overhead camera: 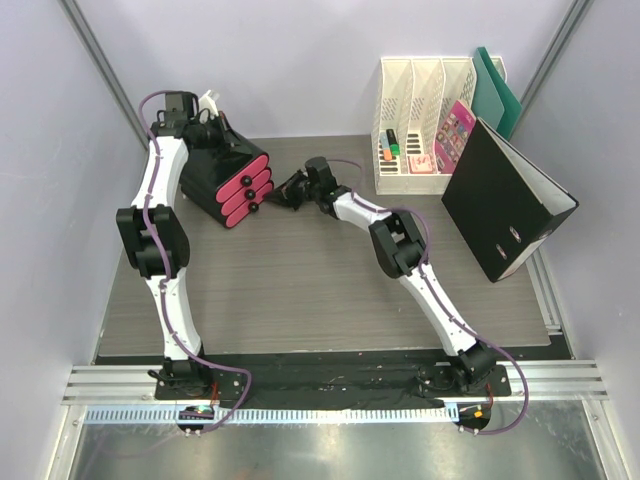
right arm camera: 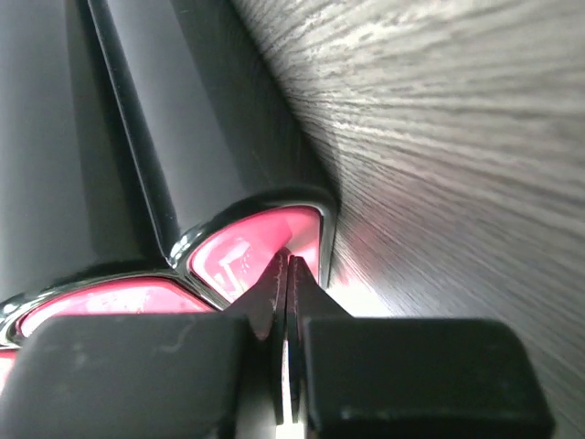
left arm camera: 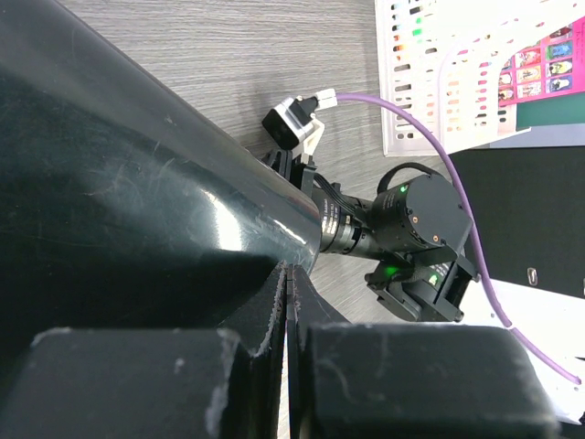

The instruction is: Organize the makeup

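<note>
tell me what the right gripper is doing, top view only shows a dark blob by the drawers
Observer: In the right wrist view the right gripper is shut, tips against a pink drawer front, gripping nothing.
Operator: and the left one, behind the box
Observer: The left gripper is shut too, tips at the glossy top of the black box.
Operator: any makeup in the wrist views
Observer: None shows in either one.
</note>
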Robot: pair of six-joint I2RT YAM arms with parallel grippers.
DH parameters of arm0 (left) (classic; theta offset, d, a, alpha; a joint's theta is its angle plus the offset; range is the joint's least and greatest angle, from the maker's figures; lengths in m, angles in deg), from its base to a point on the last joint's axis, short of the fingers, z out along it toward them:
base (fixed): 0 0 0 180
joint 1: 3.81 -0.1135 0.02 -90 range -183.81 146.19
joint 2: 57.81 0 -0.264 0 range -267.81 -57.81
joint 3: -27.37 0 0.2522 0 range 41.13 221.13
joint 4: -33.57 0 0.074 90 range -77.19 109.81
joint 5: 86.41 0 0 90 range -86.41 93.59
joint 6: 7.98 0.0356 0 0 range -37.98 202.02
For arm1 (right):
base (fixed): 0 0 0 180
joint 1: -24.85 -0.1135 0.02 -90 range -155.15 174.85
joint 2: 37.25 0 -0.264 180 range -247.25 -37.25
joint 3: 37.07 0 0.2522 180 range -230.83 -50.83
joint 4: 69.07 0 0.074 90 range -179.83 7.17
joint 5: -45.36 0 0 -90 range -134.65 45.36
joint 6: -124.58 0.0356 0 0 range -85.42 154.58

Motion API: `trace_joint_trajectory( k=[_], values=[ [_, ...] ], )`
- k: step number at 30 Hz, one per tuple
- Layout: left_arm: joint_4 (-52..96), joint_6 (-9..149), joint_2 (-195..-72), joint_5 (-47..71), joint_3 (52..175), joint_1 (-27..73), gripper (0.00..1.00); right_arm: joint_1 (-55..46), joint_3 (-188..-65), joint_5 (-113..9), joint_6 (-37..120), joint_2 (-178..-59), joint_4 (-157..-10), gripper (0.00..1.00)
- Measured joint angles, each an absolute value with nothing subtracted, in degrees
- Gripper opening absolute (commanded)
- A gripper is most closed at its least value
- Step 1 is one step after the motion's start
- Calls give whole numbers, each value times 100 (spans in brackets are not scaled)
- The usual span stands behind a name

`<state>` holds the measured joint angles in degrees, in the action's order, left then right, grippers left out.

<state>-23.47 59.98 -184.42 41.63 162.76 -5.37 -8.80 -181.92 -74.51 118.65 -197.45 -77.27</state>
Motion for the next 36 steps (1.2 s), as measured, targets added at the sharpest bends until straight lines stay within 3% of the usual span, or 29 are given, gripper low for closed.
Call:
trace_joint_trajectory(
  k=[6, 12, 18, 22, 25, 26, 30, 33, 36],
  values=[
    [-2347, 5998, -18422, 4161, 16258, -535, 0, -871, -18194, -7571, 11881, -19810, -7526, 1],
    [-2422, 5991, -18326, 4073, 16339, -515, 0, -854, -17416, -7412, 11710, -19386, -7209, 1],
    [-2455, 5930, -18221, 3649, 16429, -470, 0, -742, -16592, -7283, 10808, -18298, -7731, 1],
    [-2295, 5792, -18081, 3324, 16295, -452, 2, -594, -16417, -7073, 9894, -17397, -8380, 8],
    [-1939, 5676, -17874, 3145, 15948, -461, 8, -522, -16319, -6732, 9092, -16658, -9001, 15],
    [-1803, 5661, -17749, 3042, 15766, -463, 21, -491, -16266, -6586, 8825, -16416, -9237, 18],
    [-1523, 5639, -17187, 2666, 15130, -463, 46, -428, -16070, -5969, 8012, -15653, -10087, 28],
    [-1394, 5652, -16884, 2543, 15076, -463, 59, -421, -15757, -5502, 7529, -15242, -10665, 43],
    [-1274, 5696, -16571, 2500, 14995, -463, 69, -421, -15388, -5034, 7129, -14971, -11222, 65]
  ],
)
